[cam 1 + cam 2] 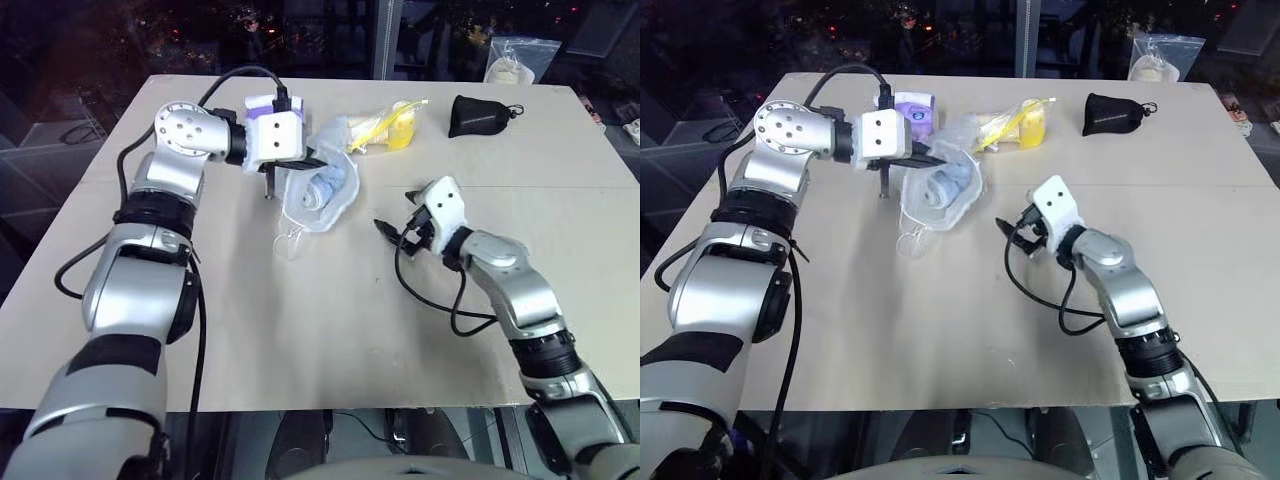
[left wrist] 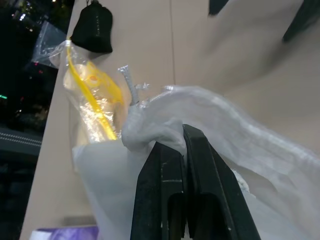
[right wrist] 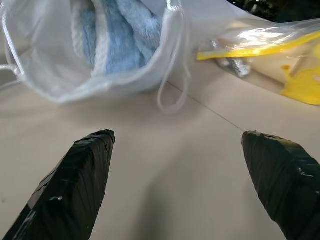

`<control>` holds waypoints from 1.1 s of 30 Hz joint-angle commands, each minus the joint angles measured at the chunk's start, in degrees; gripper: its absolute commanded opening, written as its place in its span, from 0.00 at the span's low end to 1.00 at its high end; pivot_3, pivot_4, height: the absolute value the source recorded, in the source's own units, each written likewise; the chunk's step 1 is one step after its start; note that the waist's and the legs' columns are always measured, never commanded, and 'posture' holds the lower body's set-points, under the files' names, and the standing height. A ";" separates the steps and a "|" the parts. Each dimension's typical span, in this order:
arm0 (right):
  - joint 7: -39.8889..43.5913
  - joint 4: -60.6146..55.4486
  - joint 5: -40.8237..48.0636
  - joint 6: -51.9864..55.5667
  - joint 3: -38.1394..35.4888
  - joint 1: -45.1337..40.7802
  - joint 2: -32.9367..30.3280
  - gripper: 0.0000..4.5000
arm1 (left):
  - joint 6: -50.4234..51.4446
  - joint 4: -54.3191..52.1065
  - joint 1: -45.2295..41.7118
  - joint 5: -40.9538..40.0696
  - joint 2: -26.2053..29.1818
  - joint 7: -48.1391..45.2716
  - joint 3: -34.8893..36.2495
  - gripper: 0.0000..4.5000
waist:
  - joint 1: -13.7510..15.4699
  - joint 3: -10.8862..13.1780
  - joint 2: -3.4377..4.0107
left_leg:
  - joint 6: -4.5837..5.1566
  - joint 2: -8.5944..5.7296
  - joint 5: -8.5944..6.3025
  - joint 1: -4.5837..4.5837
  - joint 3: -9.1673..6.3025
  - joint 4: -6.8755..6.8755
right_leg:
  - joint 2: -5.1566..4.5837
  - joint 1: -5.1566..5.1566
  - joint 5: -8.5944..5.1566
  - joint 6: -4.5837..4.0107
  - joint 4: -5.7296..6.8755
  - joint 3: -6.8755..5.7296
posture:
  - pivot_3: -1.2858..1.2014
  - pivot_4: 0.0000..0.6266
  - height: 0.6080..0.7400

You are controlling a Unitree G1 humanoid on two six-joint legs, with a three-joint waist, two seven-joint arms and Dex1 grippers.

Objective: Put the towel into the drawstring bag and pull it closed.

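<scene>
From where I stand, the towel (image 3: 117, 37) already sits inside the drawstring bag (image 1: 322, 200), a blue bundle showing through the white mesh. The bag hangs from the left end effector (image 1: 322, 157), whose two black fingers are pressed together on a gathered fold of the bag's rim, so the mouth sags below and to the right of that end effector while the lower part rests on the desk (image 1: 300, 330).

The right end effector (image 1: 392, 232) hovers just over the desk with its fingers spread wide and nothing between them. The bag lies ahead of it and a little to its left, near but not touching. A thin loop of white cord (image 3: 172, 85) dangles from the rim directly in front of those open fingers, with the yellow packet (image 3: 280, 60) off to their right.

The step in hand looks like the closing pull. To do it well, I'd say the right end effector should take the cord alone, not the mesh, and close fully on so thin a string. The left should keep its clamp as the anchor while the right draws away from it in a straight line. Pulling slowly matters, since the light bag could slide or spill the towel.
</scene>
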 commanded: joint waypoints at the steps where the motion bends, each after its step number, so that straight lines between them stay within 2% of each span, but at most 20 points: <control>1: -1.56 7.49 -2.26 -5.36 0.87 -4.33 2.35 0.97 | -0.88 -1.19 0.39 -2.47 0.87 -1.01 2.98 0.00 | -0.13 0.00 0.00 | 0.00 0.00 0.00 0.00 0.01 0.00 | 0.00 0.00 0.00 0.00 0.00 0.01 | 0.52 0.24 1.00; 5: -2.87 21.66 -5.64 -12.58 2.28 -9.30 5.58 0.97 | -0.61 -3.40 2.91 -3.55 2.82 -2.68 4.38 0.00 | -0.23 0.00 0.00 | 0.00 0.00 0.00 0.03 0.01 0.00 | 0.00 0.00 0.00 0.00 0.04 0.01 | 0.52 0.24 1.00; 10: -4.00 32.34 -7.74 -20.27 1.93 -12.65 7.86 0.97 | 0.99 -6.62 5.87 -4.19 4.20 -3.36 5.38 0.00 | -0.05 0.00 0.01 | -0.01 0.01 0.00 -0.02 0.02 -0.03 | -0.03 -0.02 0.00 0.00 0.00 -0.03 | 0.52 0.24 1.00; 21: -1.60 48.53 -8.61 -33.22 1.23 -20.91 12.25 0.97 | 6.58 -17.78 12.24 -6.66 5.41 -3.86 5.96 0.00 | -1.22 0.00 0.01 | -0.01 0.03 0.01 0.08 0.01 0.00 | -0.03 -0.01 0.01 0.00 0.20 -0.01 | 0.52 0.24 1.00; 24: -1.06 51.17 -9.10 -35.57 1.13 -22.55 12.57 0.81 | 8.16 -20.36 13.63 -7.16 5.41 -3.51 5.93 0.00 | -1.37 0.00 0.01 | -0.01 0.03 0.01 0.08 0.02 0.00 | -0.03 -0.01 0.01 0.00 0.20 0.01 | 0.52 0.24 1.00; 27: -0.19 49.80 -8.71 -36.24 0.64 -21.94 12.05 0.49 | 9.80 -22.19 14.74 -7.63 5.32 -2.80 6.21 0.00 | -1.36 0.00 0.02 | -0.02 0.04 0.01 0.08 0.01 -0.01 | -0.03 -0.02 0.01 0.00 0.21 0.00 | 0.52 0.24 1.00; 28: -0.06 48.52 -8.83 -36.20 0.67 -21.18 11.60 0.42 | 10.38 -22.79 15.15 -7.83 5.24 -2.52 6.32 0.00 | -1.36 0.00 0.02 | -0.02 0.04 0.01 0.08 0.01 -0.01 | -0.03 -0.02 0.01 0.00 0.21 0.00 | 0.52 0.24 1.00; 31: -1.04 41.53 -8.41 -34.16 -0.31 -17.43 10.19 0.09 | 12.47 -24.49 16.50 -8.53 4.82 -1.66 6.55 0.00 | -1.20 0.00 0.02 | -0.02 0.04 0.01 0.08 0.01 -0.01 | -0.05 -0.01 0.01 0.00 0.21 0.00 | 0.52 0.24 1.00; 32: -1.44 37.87 -8.16 -32.79 -0.77 -15.61 9.55 0.02 | 13.06 -24.88 16.83 -8.65 4.69 -1.41 6.59 0.00 | -1.17 0.00 0.02 | -0.02 0.04 0.01 0.08 0.01 -0.01 | -0.05 -0.01 0.01 0.00 0.20 0.00 | 0.52 0.24 1.00; 33: -1.75 34.54 -7.96 -31.40 -1.17 -13.99 9.06 0.02 | 13.78 -25.24 17.08 -8.84 4.56 -1.20 6.69 0.00 | -1.13 0.00 0.02 | -0.02 0.05 0.01 0.08 0.00 -0.01 | -0.07 0.00 0.01 0.00 0.21 0.00 | 0.52 0.24 1.00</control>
